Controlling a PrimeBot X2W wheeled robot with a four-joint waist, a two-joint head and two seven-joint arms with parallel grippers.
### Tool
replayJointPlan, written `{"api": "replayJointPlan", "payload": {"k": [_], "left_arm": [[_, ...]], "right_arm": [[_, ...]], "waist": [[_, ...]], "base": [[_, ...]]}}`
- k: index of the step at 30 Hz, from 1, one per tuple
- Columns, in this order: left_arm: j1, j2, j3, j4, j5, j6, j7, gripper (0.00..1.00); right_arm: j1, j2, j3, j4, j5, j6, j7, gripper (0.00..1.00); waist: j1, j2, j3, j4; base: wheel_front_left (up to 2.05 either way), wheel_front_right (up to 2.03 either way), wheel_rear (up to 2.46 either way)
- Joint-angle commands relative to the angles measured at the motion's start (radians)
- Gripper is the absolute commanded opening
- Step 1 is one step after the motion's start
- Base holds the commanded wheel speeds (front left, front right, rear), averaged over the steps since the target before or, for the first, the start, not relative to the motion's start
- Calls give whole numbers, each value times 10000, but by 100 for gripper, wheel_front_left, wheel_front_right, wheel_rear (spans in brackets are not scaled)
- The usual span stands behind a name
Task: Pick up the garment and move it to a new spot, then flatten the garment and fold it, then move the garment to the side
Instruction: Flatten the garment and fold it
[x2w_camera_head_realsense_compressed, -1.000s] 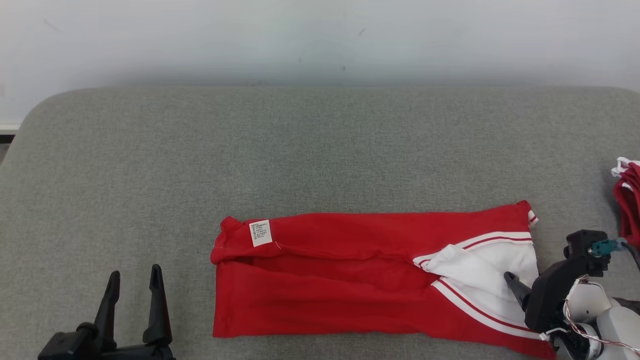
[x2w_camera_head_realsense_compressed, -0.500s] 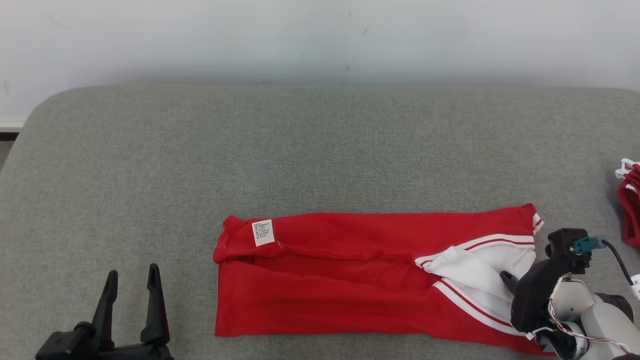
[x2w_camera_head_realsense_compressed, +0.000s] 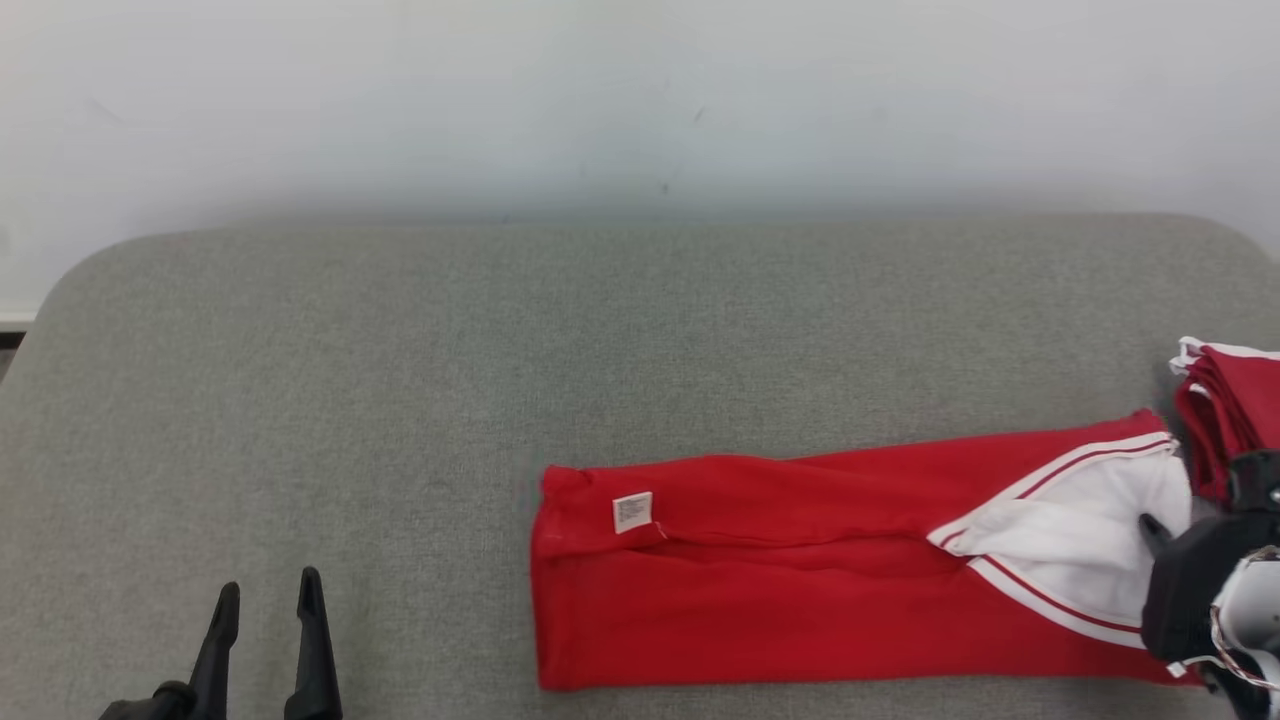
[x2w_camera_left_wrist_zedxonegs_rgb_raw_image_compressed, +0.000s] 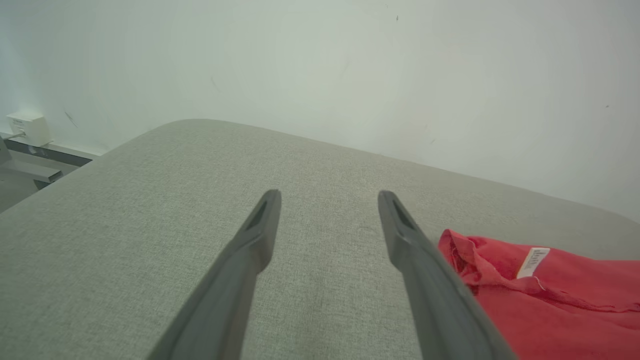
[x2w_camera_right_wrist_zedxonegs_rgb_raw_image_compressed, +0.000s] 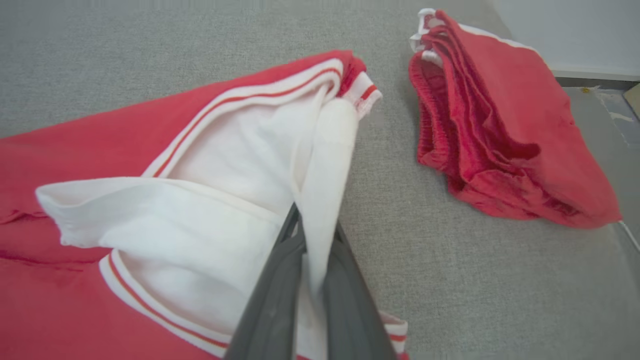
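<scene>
Now that the right end effector (x2w_camera_right_wrist_zedxonegs_rgb_raw_image_compressed: 314, 235) has clamped onto the white flap (x2w_camera_right_wrist_zedxonegs_rgb_raw_image_compressed: 320, 150) of the garment (x2w_camera_head_realsense_compressed: 780, 590) and dragged it right, nearly against the folded red pile (x2w_camera_head_realsense_compressed: 1225, 400), the straightening before the next fold looks underway, while the left end effector (x2w_camera_head_realsense_compressed: 268, 600) waits spread at near left.

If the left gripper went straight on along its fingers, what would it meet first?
Probably the bare grey cushion ahead of the open left gripper, then the wall; depth is unclear. The red garment lies off to its right, outside that line.
</scene>
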Motion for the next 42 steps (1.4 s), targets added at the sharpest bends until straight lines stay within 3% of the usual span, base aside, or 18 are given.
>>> {"api": "replayJointPlan", "payload": {"k": [1, 6, 9, 14, 18, 26, 33, 42], "left_arm": [[164, 2, 3, -42, -103, 30, -17, 100], [346, 1, -85, -111, -149, 114, -17, 100], [410, 3, -65, -145, -141, 121, -17, 100], [364, 2, -86, -159, -162, 112, -17, 100], [251, 2, -127, -125, -153, 123, -17, 100], [-68, 2, -190, -51, -117, 34, -17, 100], [-335, 0, -370, 86, -122, -35, -17, 100], [-540, 0, -498, 242, -128, -151, -17, 100]], "right_arm": [[248, -138, -216, -307, -159, -33, 110, 0], [860, -287, -1055, -1816, -947, -33, 760, 0], [1176, -38, -1238, -3000, -1324, -33, 1337, 0], [1491, 318, -556, -4570, -1274, -33, 2281, 0], [1312, 577, 488, -4959, -1053, -33, 2770, 0], [24, 841, 2754, -3999, -500, -31, 3133, 0], [-1503, 1501, 4923, -2477, 196, -31, 3055, 0], [-2769, 2280, 6558, -366, 1002, -31, 2522, 0]], "waist": [[-1, -1, -229, -184], [-1, -1, -509, -331], [-1, -1, -580, -387], [-1, -1, -560, -438], [-1, -1, -489, -455], [-1, -1, -207, -307], [-1, -1, -77, 57], [-1, -1, -9, 485]], "base": [[0, 0, 0], [0, 0, 0], [0, 0, 0], [0, 0, 0], [0, 0, 0], [0, 0, 0], [0, 0, 0], [0, 0, 0]]}}
